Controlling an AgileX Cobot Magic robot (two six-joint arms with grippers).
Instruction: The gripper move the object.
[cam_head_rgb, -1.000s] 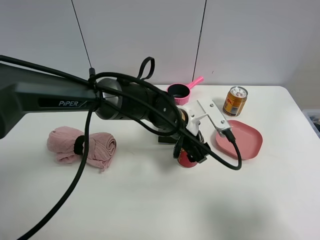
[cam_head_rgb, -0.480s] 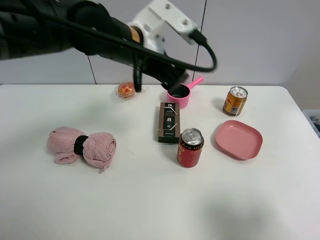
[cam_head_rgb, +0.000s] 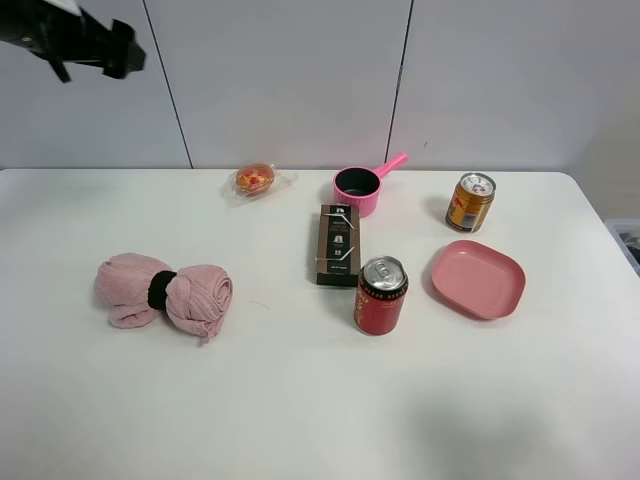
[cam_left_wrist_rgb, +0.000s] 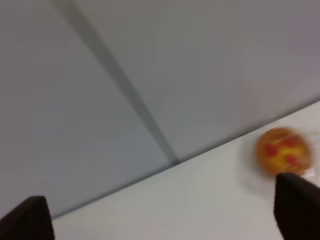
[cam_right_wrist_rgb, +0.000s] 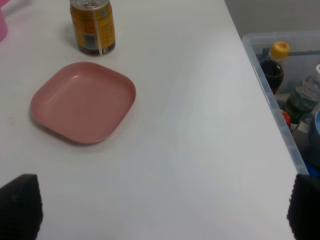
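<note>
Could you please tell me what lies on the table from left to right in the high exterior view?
Pink cloth bundle, wrapped snack, dark box, red can, pink plate. Pink saucepan and gold can overlap these, so omitted.

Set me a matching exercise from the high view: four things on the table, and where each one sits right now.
Things:
1. red can
2. gold-orange can
3. pink cloth bundle
4. pink saucepan

Places:
A. left part of the table, apart from the rest
B. just beyond the far end of the dark box
C. beyond the pink plate, toward the wall
D. between the dark box's near end and the pink plate

Pairs: 1-D, 2-C, 3-A, 4-B.
</note>
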